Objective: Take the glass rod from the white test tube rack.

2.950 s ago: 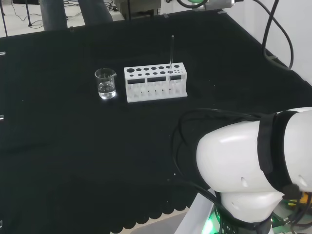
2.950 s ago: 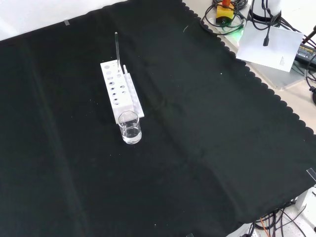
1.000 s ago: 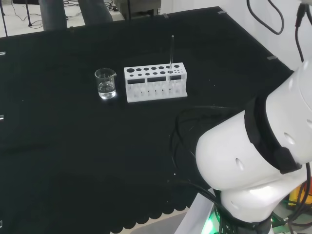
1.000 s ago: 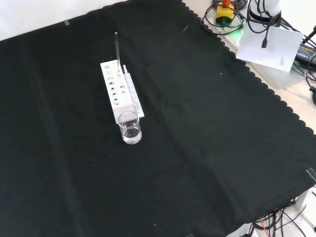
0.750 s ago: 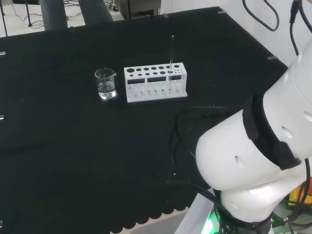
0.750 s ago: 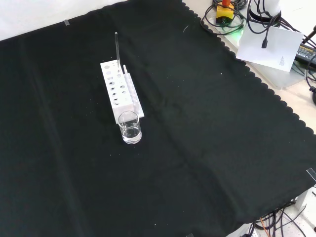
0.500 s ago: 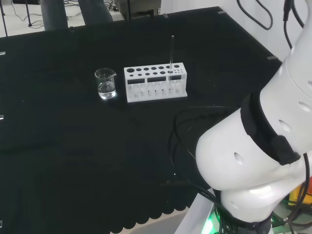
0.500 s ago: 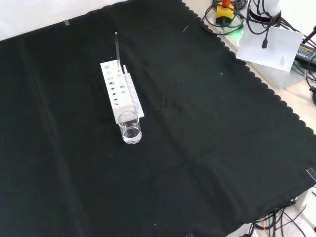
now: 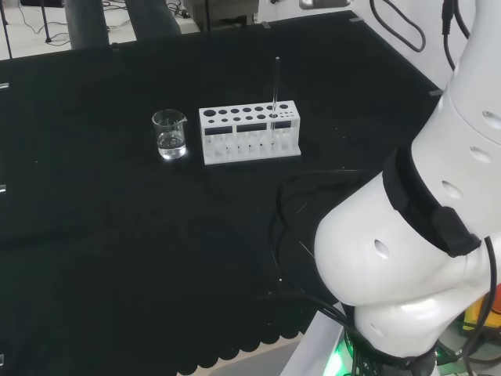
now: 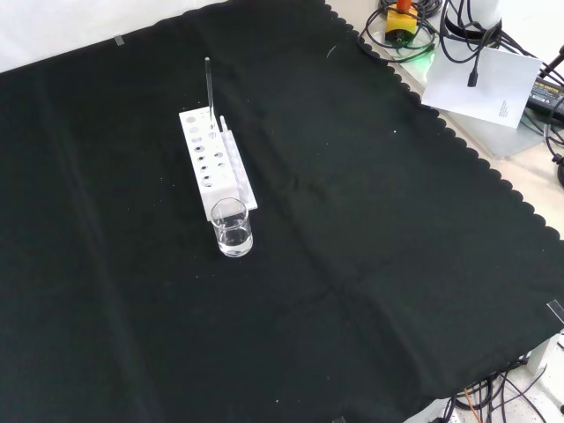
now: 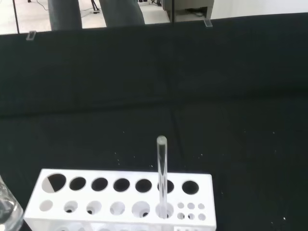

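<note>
**Black-clothed bench with rack, beaker and upright rod**

A black cloth [image 10: 370,264] covers the bench, with a scalloped edge along the side toward the arm's base; in the front view that edge runs down the right. In the head view the arm's white links [image 9: 407,258] bulk large at the right, with black cables looping beneath them. The hand's fingers cannot be made out in any view, so whether they are apart or together cannot be told.

The white test tube rack [image 9: 250,131] stands near the middle of the cloth. Its top plate carries two rows of round holes, and a small cluster of tiny holes sits at one end, seen closely from the wrist view [image 11: 120,199]. In the front view the rack [image 10: 216,172] runs lengthwise away from the camera.

A clear glass beaker [image 9: 169,134] stands just beside the rack's left end in the head view, apart from it, with a shallow layer of clear liquid in its bottom. In the front view the beaker [image 10: 232,227] sits at the rack's near end.

The glass rod [image 9: 275,90] stands upright in a hole near the rack's right end in the head view, rising well above the top plate. The wrist view shows the rod [image 11: 162,175] seated in the front-row hole beside the cluster of tiny holes. The rack's other holes look empty.
</note>
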`<move>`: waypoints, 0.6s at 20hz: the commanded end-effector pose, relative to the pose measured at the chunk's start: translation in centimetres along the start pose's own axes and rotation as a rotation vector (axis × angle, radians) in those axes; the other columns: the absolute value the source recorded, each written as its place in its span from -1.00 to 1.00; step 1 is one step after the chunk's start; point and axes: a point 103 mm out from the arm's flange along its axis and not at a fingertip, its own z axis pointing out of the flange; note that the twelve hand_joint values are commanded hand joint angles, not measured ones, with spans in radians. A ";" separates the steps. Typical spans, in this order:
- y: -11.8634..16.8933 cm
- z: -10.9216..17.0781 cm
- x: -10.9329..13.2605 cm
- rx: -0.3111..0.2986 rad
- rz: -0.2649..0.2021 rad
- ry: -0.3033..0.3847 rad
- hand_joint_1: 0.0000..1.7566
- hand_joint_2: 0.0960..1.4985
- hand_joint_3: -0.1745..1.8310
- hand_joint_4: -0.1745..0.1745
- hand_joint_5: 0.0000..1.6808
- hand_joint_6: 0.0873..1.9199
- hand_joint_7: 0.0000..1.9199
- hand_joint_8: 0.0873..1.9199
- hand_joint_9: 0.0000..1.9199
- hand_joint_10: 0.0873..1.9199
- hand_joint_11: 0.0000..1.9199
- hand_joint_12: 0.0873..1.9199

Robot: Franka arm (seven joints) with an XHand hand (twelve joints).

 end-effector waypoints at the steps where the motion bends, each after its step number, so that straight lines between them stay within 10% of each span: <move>1: 0.4 3.2 0.1 0.019 0.009 -0.003 -0.18 0.07 -0.23 -1.00 -0.74 -1.00 -0.78 -0.02 -0.64 -0.07 -0.69 0.46; 12: 1.4 7.7 -0.5 0.044 0.011 -0.003 -0.17 0.07 -0.23 -1.00 -0.73 -1.00 -0.74 -0.02 -0.58 -0.08 -0.67 0.45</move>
